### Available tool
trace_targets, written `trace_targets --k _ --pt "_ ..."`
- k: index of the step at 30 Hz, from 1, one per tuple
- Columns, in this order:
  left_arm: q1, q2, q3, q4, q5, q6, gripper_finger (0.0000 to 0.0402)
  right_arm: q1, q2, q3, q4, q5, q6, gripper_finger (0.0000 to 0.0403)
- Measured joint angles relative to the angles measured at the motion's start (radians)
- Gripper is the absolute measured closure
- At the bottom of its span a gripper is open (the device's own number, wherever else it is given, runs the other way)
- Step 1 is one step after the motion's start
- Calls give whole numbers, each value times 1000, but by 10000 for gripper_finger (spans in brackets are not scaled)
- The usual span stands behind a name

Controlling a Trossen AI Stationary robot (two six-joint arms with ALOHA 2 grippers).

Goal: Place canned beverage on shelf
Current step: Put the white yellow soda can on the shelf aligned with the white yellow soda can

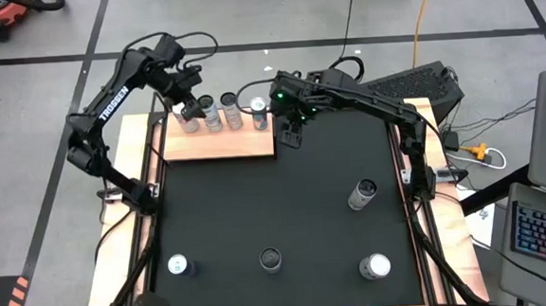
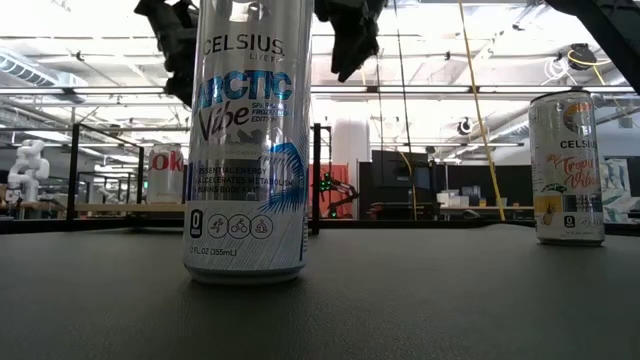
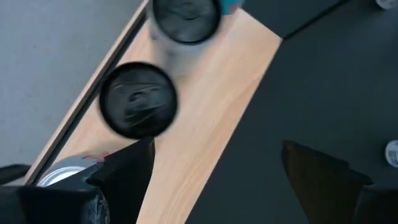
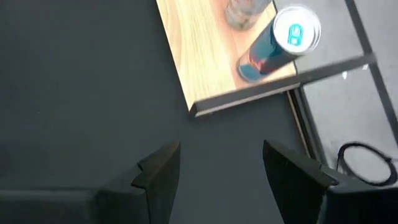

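I am hovering my left claw (image 1: 191, 109), spread and empty, over the shelf (image 1: 218, 144); descending risks toppling the cans (image 1: 223, 112).

The shelf (image 1: 220, 145) at the mat's far edge is pale, smooth wood with visible grain and a matt finish, while the mat (image 1: 286, 209) itself is a dull black, faintly textured sheet. The cans look like shiny metal: the Celsius can (image 2: 246, 140) has a glossy printed silver-and-blue skin, and the gripper fingers (image 4: 158, 171) are matt dark plastic.
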Motion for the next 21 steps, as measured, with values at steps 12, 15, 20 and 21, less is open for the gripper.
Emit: trace_targets --k 12,15,20,21 --pt "-275 -125 0 -10 -11 -2 56 39 0 0 -120 2 148 190" --pt "-357 -165 0 -26 -23 -17 56 47 0 0 -150 1 155 190" --pt "-466 -226 0 -26 -60 -53 56 59 0 0 -176 0 155 190" --pt "-482 -235 0 -25 -61 -53 56 61 0 0 -176 0 156 190"
